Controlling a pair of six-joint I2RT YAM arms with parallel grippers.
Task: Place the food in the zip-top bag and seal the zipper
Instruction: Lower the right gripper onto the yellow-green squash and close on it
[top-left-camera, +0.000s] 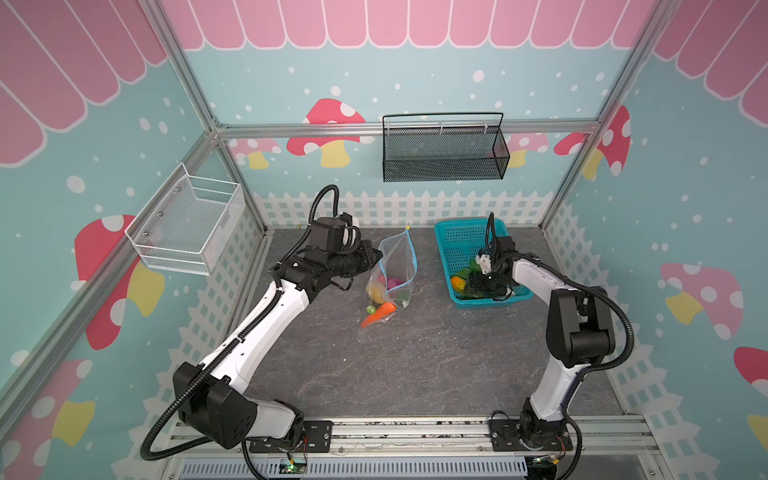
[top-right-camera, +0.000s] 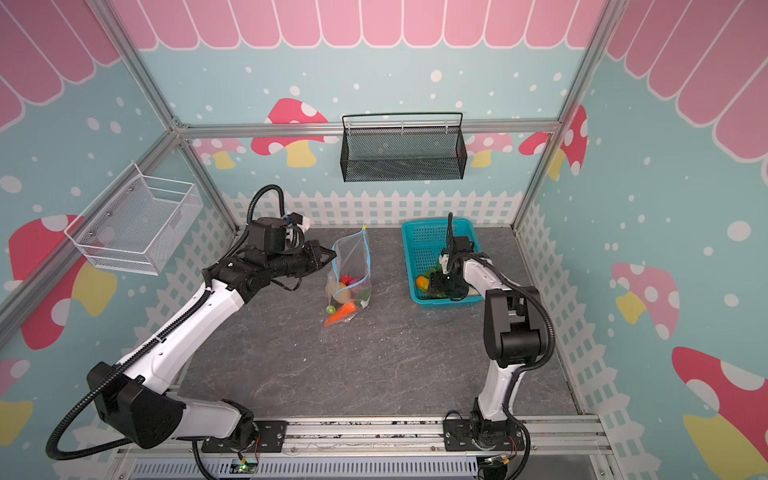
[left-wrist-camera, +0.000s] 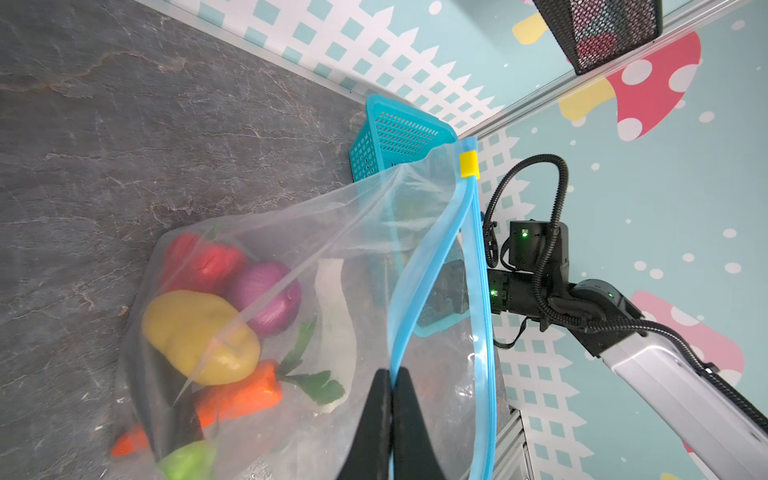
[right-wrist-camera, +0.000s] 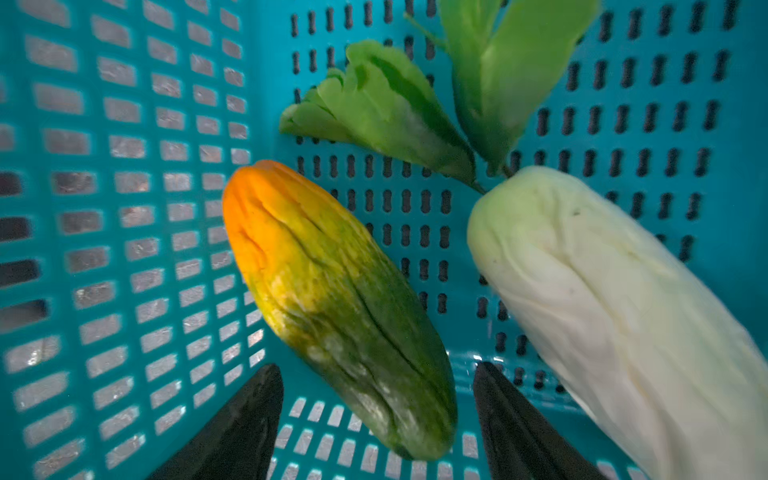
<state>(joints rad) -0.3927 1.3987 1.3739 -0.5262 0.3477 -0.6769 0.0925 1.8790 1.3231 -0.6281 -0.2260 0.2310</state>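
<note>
Bagging partly done; zipper (left-wrist-camera: 476, 266) open.
Left gripper (left-wrist-camera: 390, 374) clamped on zip-top bag (top-left-camera: 397, 262) rim, at least 5 foods (left-wrist-camera: 199, 332) inside; right gripper (right-wrist-camera: 376, 368) spread, flanking orange-green piece (right-wrist-camera: 332, 307) beside white radish (right-wrist-camera: 615, 316) in turquoise basket (top-left-camera: 446, 232), both unbagged.

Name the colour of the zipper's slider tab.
Yellow; the slider tab shows best in the left wrist view, on the light blue zipper.
</note>
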